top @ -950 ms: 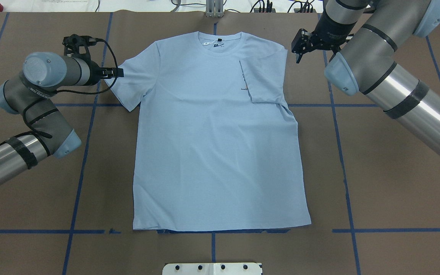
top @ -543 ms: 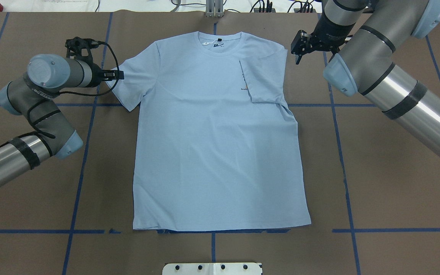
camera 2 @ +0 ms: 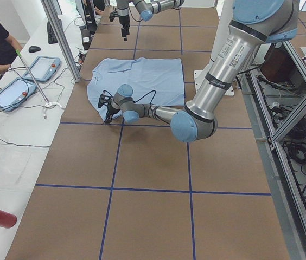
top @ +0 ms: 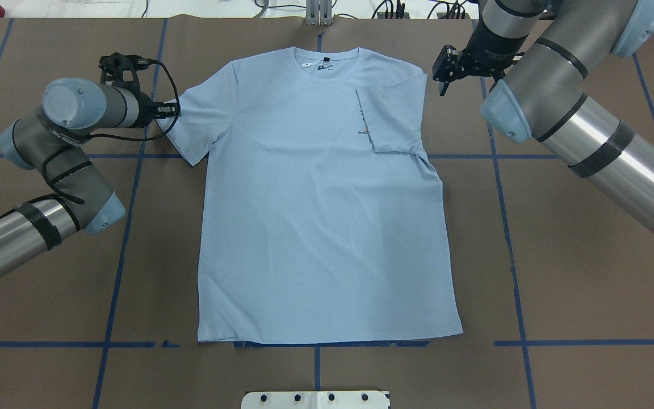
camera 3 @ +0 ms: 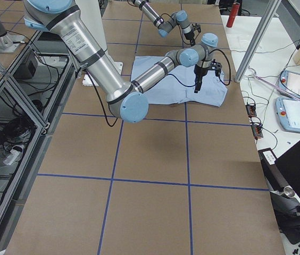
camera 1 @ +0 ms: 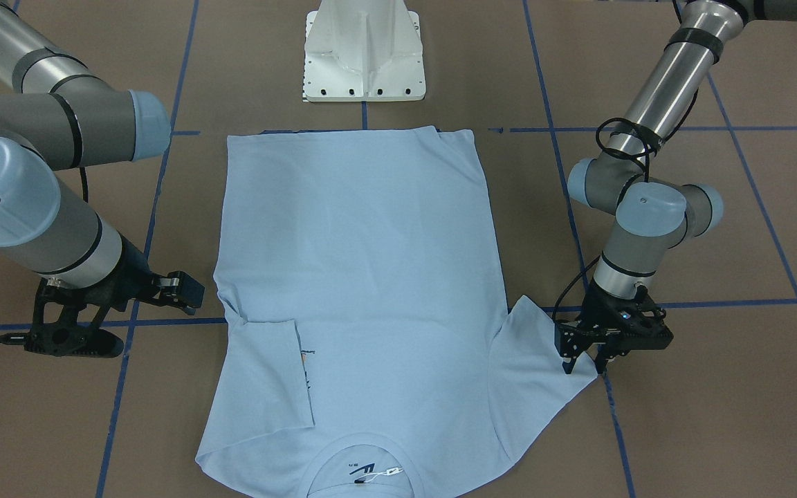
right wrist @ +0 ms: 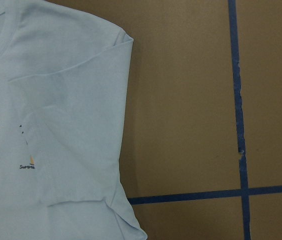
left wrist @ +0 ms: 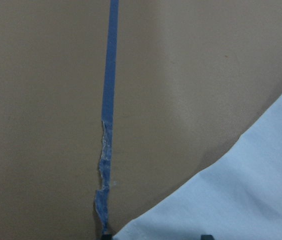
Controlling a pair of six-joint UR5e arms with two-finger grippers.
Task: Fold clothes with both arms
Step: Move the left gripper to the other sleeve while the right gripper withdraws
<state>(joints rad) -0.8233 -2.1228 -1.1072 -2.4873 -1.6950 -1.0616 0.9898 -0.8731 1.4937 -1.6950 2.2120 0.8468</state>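
Note:
The light-blue T-shirt point(top: 321, 216) lies flat on the brown table, collar point(top: 327, 59) at the far edge. Its sleeve on my right side point(top: 392, 119) is folded inward over the chest, and the small print point(right wrist: 27, 162) shows beside it. The other sleeve point(top: 196, 125) lies spread out. My left gripper point(top: 172, 108) is low at that sleeve's outer edge, jaws open, with the cloth edge point(left wrist: 241, 200) between the fingertips; it also shows in the front view point(camera 1: 584, 365). My right gripper point(top: 443, 79) is open and empty, raised just outside the folded shoulder.
The white pedestal base point(camera 1: 364, 55) stands at the near edge behind the shirt's hem. Blue tape lines point(top: 508, 227) cross the table. An operators' desk with tablets point(camera 2: 12, 92) runs along the far side. A metal post point(top: 318, 14) stands beyond the collar.
My left arm has shifted slightly toward the shirt and its gripper has settled at the spread sleeve's edge. The right gripper has barely moved. The shirt lies as before.

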